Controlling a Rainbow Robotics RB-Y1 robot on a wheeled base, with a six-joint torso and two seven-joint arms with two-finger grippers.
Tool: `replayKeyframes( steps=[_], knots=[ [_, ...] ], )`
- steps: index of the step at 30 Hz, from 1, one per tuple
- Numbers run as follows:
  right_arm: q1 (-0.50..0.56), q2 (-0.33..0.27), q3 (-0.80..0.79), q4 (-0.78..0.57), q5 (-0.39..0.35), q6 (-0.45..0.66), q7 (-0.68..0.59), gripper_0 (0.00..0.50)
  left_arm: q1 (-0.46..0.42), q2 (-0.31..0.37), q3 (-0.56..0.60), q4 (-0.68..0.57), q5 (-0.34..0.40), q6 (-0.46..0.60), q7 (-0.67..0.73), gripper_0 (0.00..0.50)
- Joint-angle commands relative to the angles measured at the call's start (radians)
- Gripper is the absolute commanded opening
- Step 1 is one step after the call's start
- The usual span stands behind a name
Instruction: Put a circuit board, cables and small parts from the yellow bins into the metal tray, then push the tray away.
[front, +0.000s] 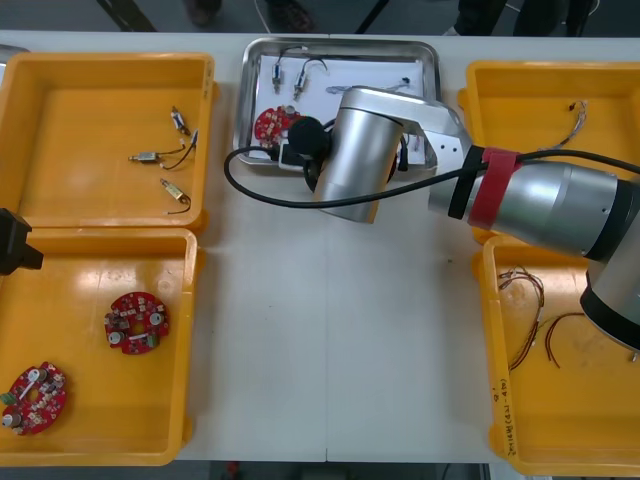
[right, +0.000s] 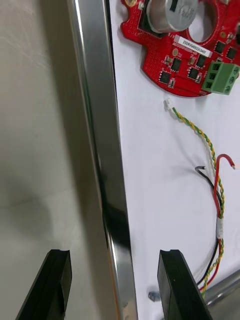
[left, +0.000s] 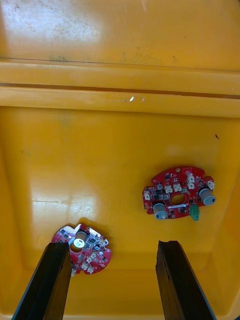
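Note:
The metal tray (front: 430, 60), white inside, stands at the far middle of the table. In it lie a red circuit board (right: 185, 45), a red and yellow cable (right: 212, 155) and small metal parts (front: 288, 68). My right arm (front: 360, 150) reaches over the tray's near edge. My right gripper (right: 112, 285) is open and straddles the tray's shiny rim (right: 97, 150), one finger outside over the table, the other inside over the white floor. My left gripper (left: 112, 280) hangs open over the near left yellow bin (left: 100, 150), above two circuit boards (left: 177, 197) (left: 85, 247).
The far left bin (front: 60, 120) holds small metal parts (front: 165, 158). Thin cables (front: 530, 320) lie in the near right bin (front: 600, 420), and one more (front: 577, 118) in the far right bin (front: 520, 100). The arm's own black cable (front: 255, 190) loops over the table before the tray.

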Motion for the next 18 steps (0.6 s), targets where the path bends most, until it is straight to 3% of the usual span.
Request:
replayKeyframes(
  steps=[1, 8, 15, 18],
  knots=[
    [0.015, 0.017, -0.137, -0.145, -0.007, 0.114, -0.023, 0.500, 0.017, -0.011, 0.032, -0.028, -0.009, 0.007, -0.088, 0.500],
    [0.109, 0.015, -0.279, -0.335, -0.007, 0.338, -0.025, 0.500, 0.017, -0.011, 0.032, -0.028, -0.009, 0.007, -0.088, 0.500],
    [0.171, 0.014, -0.395, -0.522, -0.005, 0.630, -0.028, 0.500, 0.017, -0.011, 0.032, -0.028, -0.009, 0.007, -0.088, 0.500],
    [0.205, 0.009, -0.447, -0.587, -0.005, 0.694, -0.028, 0.500, 0.017, -0.011, 0.032, -0.028, -0.009, 0.007, -0.088, 0.500]
  ],
)
